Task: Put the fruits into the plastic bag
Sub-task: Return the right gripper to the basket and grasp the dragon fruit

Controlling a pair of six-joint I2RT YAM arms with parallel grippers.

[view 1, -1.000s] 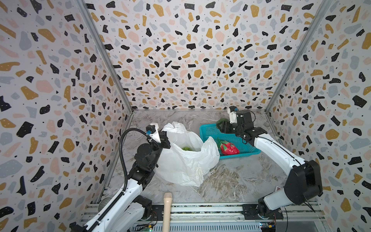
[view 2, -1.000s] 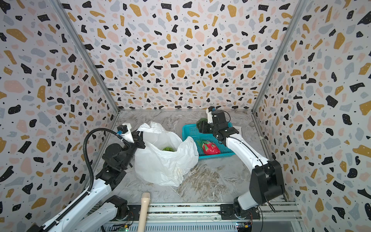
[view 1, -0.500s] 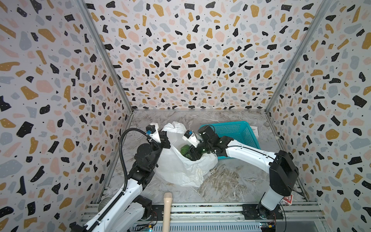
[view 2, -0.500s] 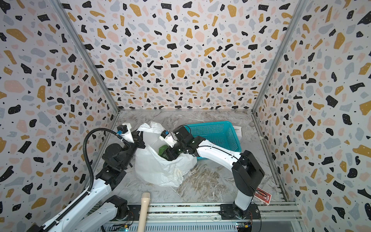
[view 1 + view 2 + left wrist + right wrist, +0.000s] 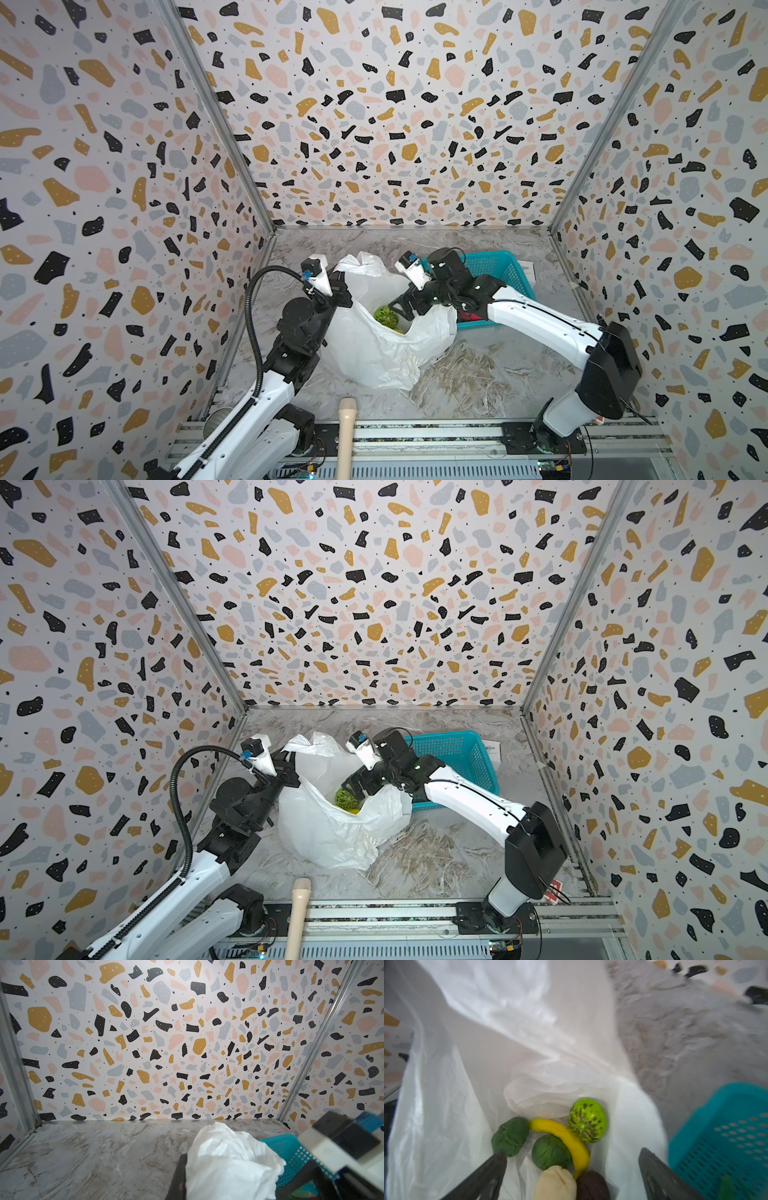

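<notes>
My left gripper [image 5: 337,286] is clamped tight on a handle [image 5: 353,264] of the bag [image 5: 374,353] and lifts it, so the mouth opens toward my right gripper [image 5: 572,1152]. That one hangs inside the mouth, its jaws wide apart with nothing between them.

Well below its tips the fruits [image 5: 550,1152] lie in the bottom of the bag: two dark green ones, the banana [image 5: 564,1136], a bright green speckled one [image 5: 586,1120], a cream piece [image 5: 554,1184] and a dark one [image 5: 591,1186].

To do this step well, I think the left gripper must hold the handle high and not pull sideways. The right gripper should rise straight up out of the mouth, because the thin rim lies close beside its outer jaw and can catch on it.

Behind the right gripper stands the basket [image 5: 498,266]. Under my arm something red [image 5: 469,319] shows in it, probably one fruit not yet moved.

Beyond the basket lies a white label [image 5: 492,749], and by the base of my right arm a red card [image 5: 555,885]. The print on both is too small to read. I see no brand anywhere.
</notes>
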